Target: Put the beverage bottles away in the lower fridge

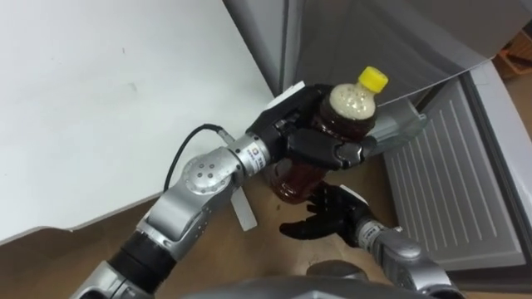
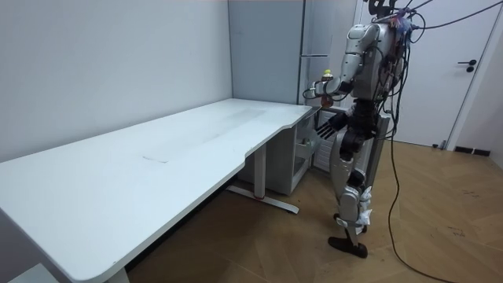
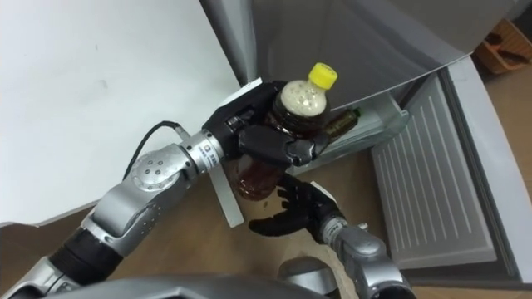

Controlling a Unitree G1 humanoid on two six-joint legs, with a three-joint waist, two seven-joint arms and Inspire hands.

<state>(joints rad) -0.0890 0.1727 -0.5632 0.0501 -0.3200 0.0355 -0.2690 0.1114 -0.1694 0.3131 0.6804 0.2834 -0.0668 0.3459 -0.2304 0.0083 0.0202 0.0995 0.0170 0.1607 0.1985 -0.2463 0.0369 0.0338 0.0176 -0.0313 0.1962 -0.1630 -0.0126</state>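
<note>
The carrying step is in hand: the left robot hand point(image 1: 320, 148) is clenched round the brown bottle point(image 1: 349, 104) just off the worktop point(image 1: 100, 100) corner, the right robot hand point(image 1: 328, 218) hangs released beneath it, and the next move probably calls for lowering the bottle past the open fridge door point(image 1: 453, 174), over bare floor point(image 1: 216, 259).

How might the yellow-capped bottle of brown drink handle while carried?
The bottle looks nearly full, so probably heavy for its size. Round and smooth, it may slip or roll; the left hand is curled round its middle.
</note>
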